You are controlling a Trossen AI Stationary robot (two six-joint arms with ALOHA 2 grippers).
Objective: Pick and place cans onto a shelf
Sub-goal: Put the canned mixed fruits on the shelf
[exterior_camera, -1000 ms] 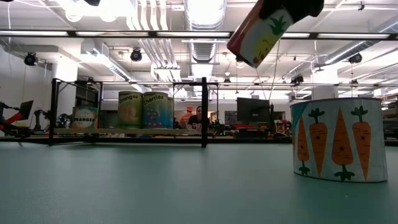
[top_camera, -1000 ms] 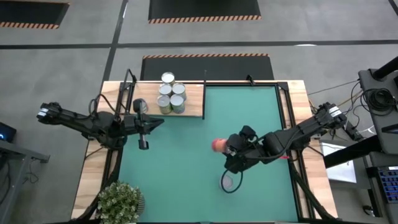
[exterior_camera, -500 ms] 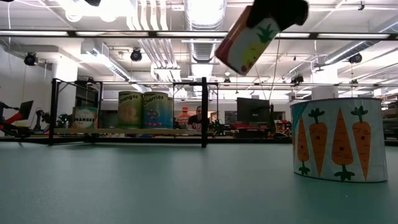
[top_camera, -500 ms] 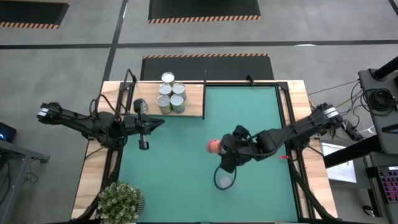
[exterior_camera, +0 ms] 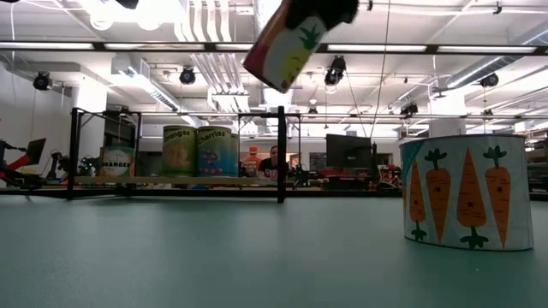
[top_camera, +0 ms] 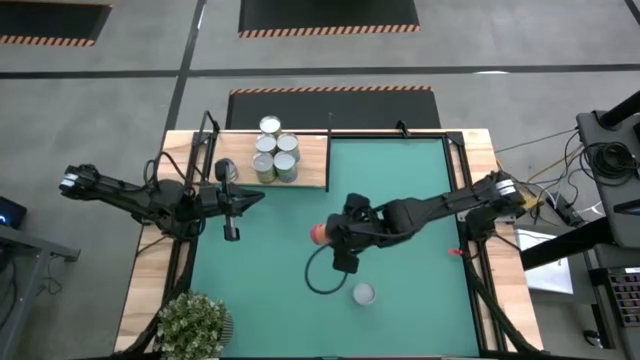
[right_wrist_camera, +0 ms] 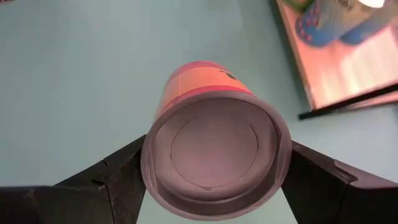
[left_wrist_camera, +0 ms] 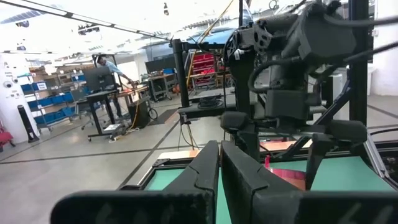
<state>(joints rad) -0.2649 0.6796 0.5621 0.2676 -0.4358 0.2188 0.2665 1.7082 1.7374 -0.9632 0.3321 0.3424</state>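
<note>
Five cans [top_camera: 274,153] stand clustered on the shelf [top_camera: 310,160]. Right end effector [top_camera: 335,236] clamped on a red can [top_camera: 320,233], tilted, above mid-counter [top_camera: 280,250]. One can [top_camera: 363,293] nearby. Left end effector [top_camera: 231,231] together, beside the shelf.

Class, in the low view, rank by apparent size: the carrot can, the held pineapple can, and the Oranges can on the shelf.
1. Carrot can, though it stands nearest the camera.
2. Pineapple can, partly cut off at the picture's top.
3. Oranges can, far back on the shelf.
</note>
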